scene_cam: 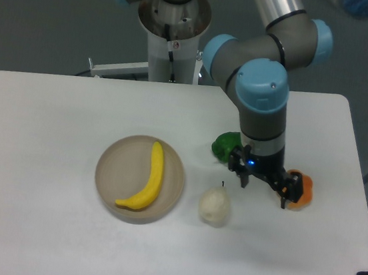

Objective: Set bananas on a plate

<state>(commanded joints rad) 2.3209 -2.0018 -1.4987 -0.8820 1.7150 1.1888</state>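
The yellow banana [148, 181] lies inside the round beige plate [110, 162], curving from the plate's upper middle down to its lower left. My gripper [263, 189] hangs well to the right of the plate, above the table between the pale pear and the orange fruit. Its fingers [243, 178] are spread apart and hold nothing.
A pale pear [214, 205] stands just right of the plate. A green pepper [224, 146] sits behind the gripper, partly hidden by it. An orange lumpy fruit [302, 190] lies right beside the finger on the right. The arm's base [170, 32] stands at the table's back edge.
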